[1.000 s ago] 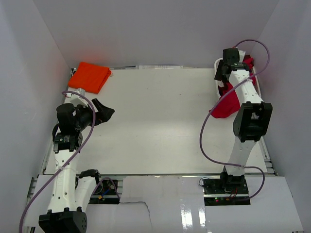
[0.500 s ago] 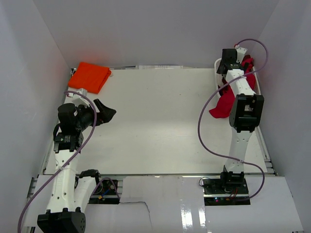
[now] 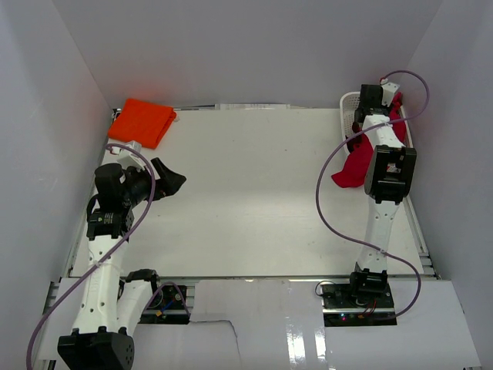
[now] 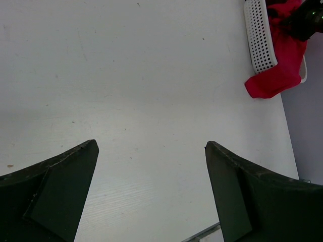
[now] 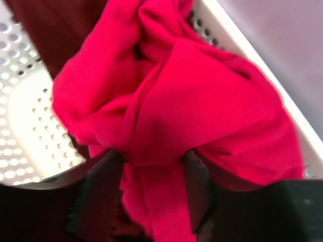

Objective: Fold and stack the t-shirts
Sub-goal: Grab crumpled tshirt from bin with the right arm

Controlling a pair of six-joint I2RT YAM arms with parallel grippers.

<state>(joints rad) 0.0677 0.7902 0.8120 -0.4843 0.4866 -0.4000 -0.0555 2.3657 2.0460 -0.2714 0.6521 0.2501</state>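
A folded orange t-shirt (image 3: 145, 121) lies at the table's far left corner. The red t-shirt (image 3: 353, 166) hangs bunched over the rim of the white lattice basket (image 3: 348, 102) at the far right, with one end trailing onto the table. In the right wrist view my right gripper (image 5: 153, 156) is down in the basket, its jaws pressed on a fold of the red t-shirt (image 5: 192, 116). The dark maroon t-shirt (image 5: 55, 30) lies behind it in the basket. My left gripper (image 4: 150, 145) hovers open over bare table at the left, holding nothing.
The basket's perforated wall (image 5: 30, 111) curves close on the left of my right gripper. White enclosure walls stand close behind and beside the basket. A purple cable (image 3: 323, 200) loops off the right arm over the table.
My right arm has reached further back and down into the basket, and its jaws have narrowed onto the red cloth. The left arm has barely shifted.
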